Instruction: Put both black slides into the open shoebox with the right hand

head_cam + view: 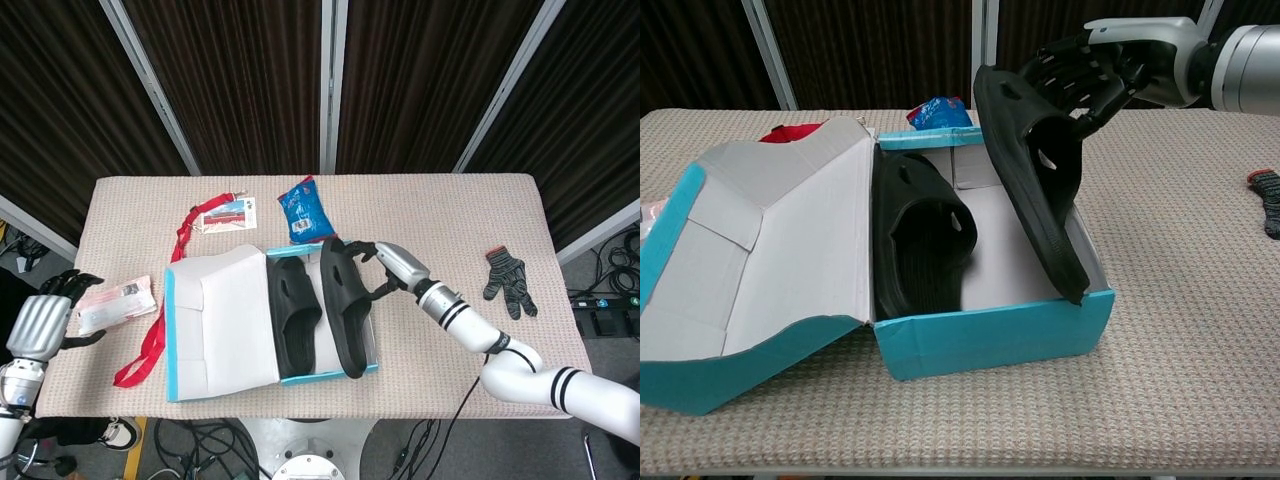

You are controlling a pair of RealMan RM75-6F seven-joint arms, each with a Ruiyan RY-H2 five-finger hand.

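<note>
Shoebox [190,380], teal, lid folded open toward 9 o'clock. Contents: 1 black slide [295,315] lying in its left half. Second slide [343,310], tilted, heel over the front rim of the box's right half, toe raised; right hand [385,265] grips its strap. Left hand [45,322], fingers spread, holding nothing, beside paper packet [115,303].

Both black slides [345,305] look like matt, smooth moulded foam. The shoebox [1000,335] is plain cardboard with a turquoise outer skin, and the table [450,215] wears coarse beige woven cloth.
</note>
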